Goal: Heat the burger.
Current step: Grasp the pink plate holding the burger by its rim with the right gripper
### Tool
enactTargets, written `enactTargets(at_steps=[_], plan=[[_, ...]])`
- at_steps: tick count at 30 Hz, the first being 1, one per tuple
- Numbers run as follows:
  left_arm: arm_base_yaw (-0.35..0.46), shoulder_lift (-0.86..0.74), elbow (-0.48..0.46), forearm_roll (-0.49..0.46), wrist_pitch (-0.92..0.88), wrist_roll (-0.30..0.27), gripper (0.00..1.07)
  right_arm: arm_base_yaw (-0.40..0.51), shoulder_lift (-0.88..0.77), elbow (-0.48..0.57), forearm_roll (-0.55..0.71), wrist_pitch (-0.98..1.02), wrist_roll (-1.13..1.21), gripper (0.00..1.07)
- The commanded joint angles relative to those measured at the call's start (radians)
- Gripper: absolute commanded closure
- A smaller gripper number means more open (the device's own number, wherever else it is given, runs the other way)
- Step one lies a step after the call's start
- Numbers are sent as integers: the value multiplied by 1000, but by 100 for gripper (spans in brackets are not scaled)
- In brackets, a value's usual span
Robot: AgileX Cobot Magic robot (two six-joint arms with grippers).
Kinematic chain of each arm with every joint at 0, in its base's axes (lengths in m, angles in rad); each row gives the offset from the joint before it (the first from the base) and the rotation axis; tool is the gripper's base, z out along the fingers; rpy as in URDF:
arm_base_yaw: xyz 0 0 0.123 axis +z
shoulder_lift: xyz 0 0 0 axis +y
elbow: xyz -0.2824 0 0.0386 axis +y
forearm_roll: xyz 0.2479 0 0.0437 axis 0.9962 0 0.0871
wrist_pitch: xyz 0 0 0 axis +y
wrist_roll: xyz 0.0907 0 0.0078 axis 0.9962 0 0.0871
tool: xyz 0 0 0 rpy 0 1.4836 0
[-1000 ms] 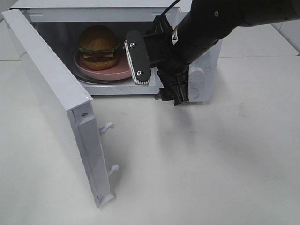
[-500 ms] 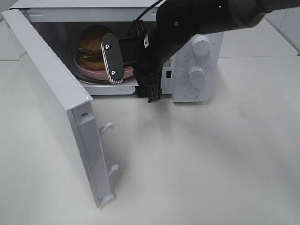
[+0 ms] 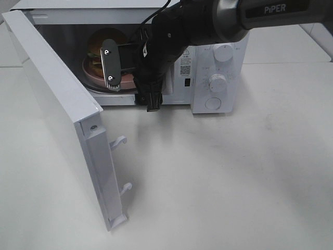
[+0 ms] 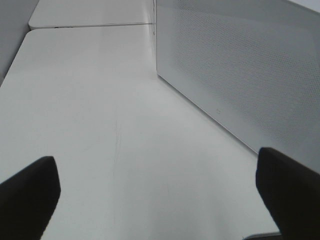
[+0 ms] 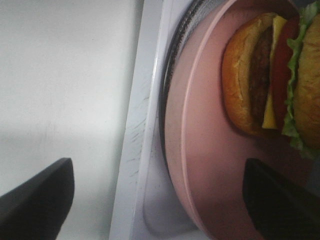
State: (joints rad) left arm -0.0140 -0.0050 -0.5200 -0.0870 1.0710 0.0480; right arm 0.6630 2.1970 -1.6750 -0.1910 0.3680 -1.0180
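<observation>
Gaping, the microwave point(image 3: 218, 62) has its door point(image 3: 57, 104) swung out. The left gripper point(image 4: 160, 195) hangs open and empty. The right gripper point(image 3: 132, 96) is spread wide at the opening, apparently gripping nothing, straddling the rim of the pink plate point(image 5: 200, 165) that carries the burger point(image 5: 260, 75) inside. It should move further in and nudge the plate right, toward the middle, then back out and shut the door.

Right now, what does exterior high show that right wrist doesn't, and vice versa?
Only exterior high: the whole white microwave, its open door, two round knobs, and the black right arm extended into the cavity.
Only right wrist: the tall burger up close, with dark patty, yellow cheese, red tomato and green lettuce, plus the glass turntable rim under the round pink plate.
Both: the burger on the plate inside, with the right gripper open in front of it.
</observation>
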Motion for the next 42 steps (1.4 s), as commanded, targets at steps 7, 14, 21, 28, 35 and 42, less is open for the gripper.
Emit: enactTargets(at_steps=[7,14,21,28,35,42], plan=[[2,-7,3,-4,-3,2,7,3,89,-125,-7,52,48,21],[2,-7,3,-4,-3,2,7,-2,186,-259,-5,137,75,23],[2,-7,3,-4,-3,2,7,-19,234,-328,28,184,71,27],[2,-7,3,-4,-3,2,7,-29,249,-346,51,183,7,55],[2,-7,3,-4,-3,2,7,-32,251,-346,76,180,-37,107],[2,-7,3,-4,-3,2,7,-29,233,-346,114,202,-126,107]])
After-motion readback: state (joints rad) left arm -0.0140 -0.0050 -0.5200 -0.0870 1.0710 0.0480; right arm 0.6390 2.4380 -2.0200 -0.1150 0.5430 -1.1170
